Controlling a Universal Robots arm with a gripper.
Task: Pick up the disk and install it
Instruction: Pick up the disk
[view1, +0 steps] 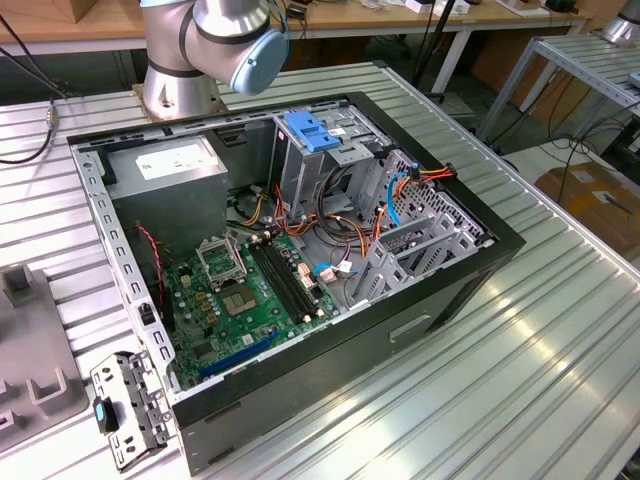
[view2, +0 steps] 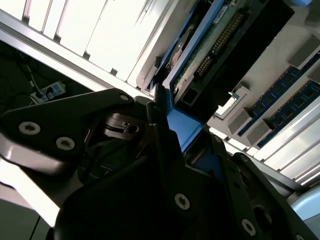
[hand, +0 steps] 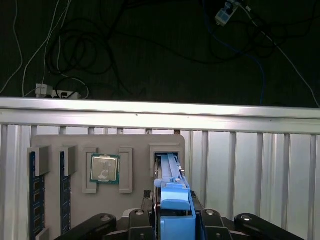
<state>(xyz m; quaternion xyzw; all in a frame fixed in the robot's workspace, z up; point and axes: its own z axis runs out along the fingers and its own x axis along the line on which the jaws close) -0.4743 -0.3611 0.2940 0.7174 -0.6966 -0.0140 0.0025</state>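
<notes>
The gripper (hand: 174, 214) was clenched on the blue end handle of the disk (hand: 169, 170); the disk stood on edge in a slot of the grey holder (hand: 135, 142) (a processor chip (hand: 104, 168) lay beside it); the open computer case (view1: 400, 330) sat on the ribbed table (view1: 520, 380).

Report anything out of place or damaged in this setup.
Nothing looks damaged or spilled. No loose part: the metal bracket beside the open case is its hinged slot latch, swung open. The disk stands straight in its tray slot, with the hand closed on its blue handle.
</notes>
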